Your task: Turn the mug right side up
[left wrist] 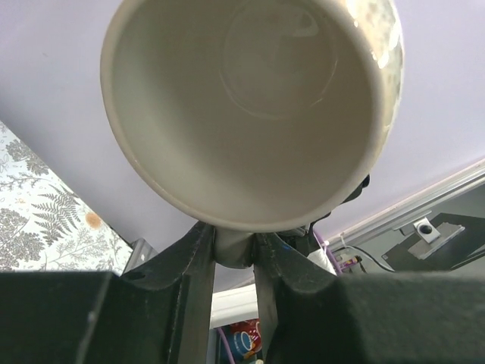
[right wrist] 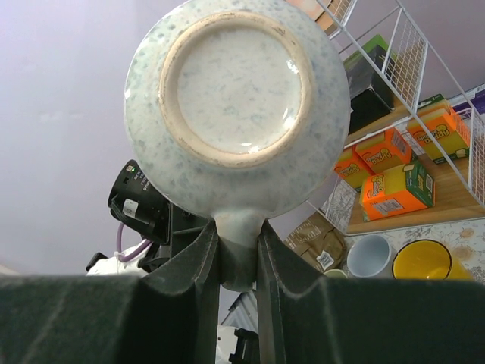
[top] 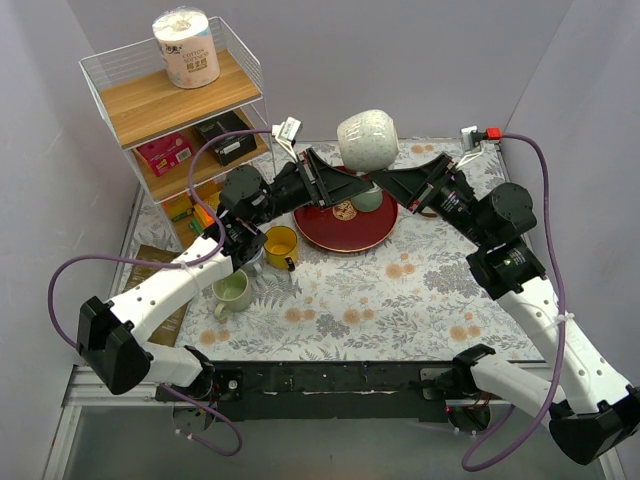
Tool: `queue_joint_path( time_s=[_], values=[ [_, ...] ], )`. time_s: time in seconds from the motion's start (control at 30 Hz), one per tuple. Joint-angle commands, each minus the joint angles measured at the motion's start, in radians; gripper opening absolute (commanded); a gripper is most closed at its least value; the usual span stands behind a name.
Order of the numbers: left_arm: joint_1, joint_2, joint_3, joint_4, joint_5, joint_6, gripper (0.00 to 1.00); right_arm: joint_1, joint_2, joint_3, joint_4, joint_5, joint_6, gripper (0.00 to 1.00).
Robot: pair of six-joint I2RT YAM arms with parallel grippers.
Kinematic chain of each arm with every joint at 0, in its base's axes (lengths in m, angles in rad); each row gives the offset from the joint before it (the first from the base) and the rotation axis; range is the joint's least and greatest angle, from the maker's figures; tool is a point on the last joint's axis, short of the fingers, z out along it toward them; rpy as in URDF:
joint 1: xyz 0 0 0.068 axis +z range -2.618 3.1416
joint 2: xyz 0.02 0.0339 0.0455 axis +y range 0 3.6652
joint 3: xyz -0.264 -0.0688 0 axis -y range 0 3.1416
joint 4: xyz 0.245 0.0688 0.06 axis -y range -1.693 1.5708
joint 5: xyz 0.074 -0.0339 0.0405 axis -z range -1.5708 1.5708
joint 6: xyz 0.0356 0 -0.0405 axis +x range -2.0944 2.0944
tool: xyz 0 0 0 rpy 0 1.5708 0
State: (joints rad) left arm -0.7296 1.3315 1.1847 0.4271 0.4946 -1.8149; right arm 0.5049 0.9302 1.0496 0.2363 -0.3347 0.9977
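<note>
Floral cloth covers the table. At the lower left of the overhead view stand a green cup and a yellow cup. Beyond them, mid-frame, lies a red plate. Above it, at upper centre, the mug hangs in the air on its side, handle down. Both pincers meet at that handle: the left gripper is clamped on it and looks into the open mouth, while the right gripper is clamped on it and faces the base. The mug's long axis thus runs level, mouth toward frame left. Righting it likely means tipping the mouth upward.
</note>
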Motion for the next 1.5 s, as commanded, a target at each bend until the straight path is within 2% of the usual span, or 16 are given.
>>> queue_joint_path(
  time_s=[0.0, 0.07, 0.23, 0.33, 0.4, 0.43, 0.63, 0.67, 0.7, 0.8, 0.93, 1.03, 1.07, 1.27, 1.47],
  values=[
    [-0.013, -0.008, 0.038, 0.009, 0.041, 0.02, 0.23, 0.003, -0.007, 0.023, 0.155, -0.016, 0.005, 0.01],
    [-0.013, -0.002, 0.044, 0.006, 0.042, 0.022, 0.29, 0.003, -0.007, 0.024, 0.138, -0.021, 0.002, 0.01],
    [-0.013, 0.015, 0.062, 0.019, 0.038, 0.008, 0.26, 0.003, -0.007, 0.007, 0.136, -0.03, -0.001, 0.01],
    [-0.013, 0.037, 0.073, 0.045, 0.047, -0.011, 0.17, 0.003, -0.005, -0.011, 0.14, -0.033, -0.001, 0.01],
    [-0.013, 0.047, 0.079, 0.041, 0.053, -0.014, 0.08, 0.003, -0.002, -0.017, 0.132, -0.036, -0.001, 0.01],
    [-0.013, 0.048, 0.084, 0.033, 0.055, -0.011, 0.0, 0.003, -0.004, -0.023, 0.124, -0.038, -0.007, 0.01],
    [-0.013, -0.015, 0.064, -0.092, -0.043, 0.08, 0.0, 0.003, -0.022, -0.045, 0.014, 0.012, -0.05, 0.02],
    [-0.013, -0.026, 0.056, -0.114, -0.062, 0.092, 0.0, 0.003, -0.024, -0.052, -0.017, 0.02, -0.051, 0.07],
    [-0.013, -0.035, 0.055, -0.158, -0.082, 0.118, 0.0, 0.003, -0.028, -0.059, -0.025, 0.025, -0.054, 0.19],
    [-0.013, -0.067, 0.059, -0.259, -0.151, 0.167, 0.0, 0.003, -0.045, -0.086, -0.064, 0.06, -0.054, 0.37],
    [-0.013, -0.092, 0.069, -0.39, -0.217, 0.227, 0.0, 0.004, -0.054, -0.096, -0.133, 0.094, -0.057, 0.5],
    [-0.013, -0.11, 0.076, -0.505, -0.254, 0.288, 0.0, 0.003, -0.051, -0.071, -0.251, 0.123, -0.102, 0.58],
    [-0.013, -0.127, 0.076, -0.536, -0.272, 0.304, 0.0, 0.001, -0.051, -0.062, -0.35, 0.132, -0.119, 0.6],
    [-0.013, -0.189, 0.049, -0.787, -0.356, 0.434, 0.0, 0.001, -0.05, -0.01, -0.667, 0.269, -0.203, 0.65],
    [-0.014, -0.241, -0.008, -0.944, -0.399, 0.482, 0.0, -0.002, -0.067, -0.059, -0.674, 0.283, -0.171, 0.65]
  ],
)
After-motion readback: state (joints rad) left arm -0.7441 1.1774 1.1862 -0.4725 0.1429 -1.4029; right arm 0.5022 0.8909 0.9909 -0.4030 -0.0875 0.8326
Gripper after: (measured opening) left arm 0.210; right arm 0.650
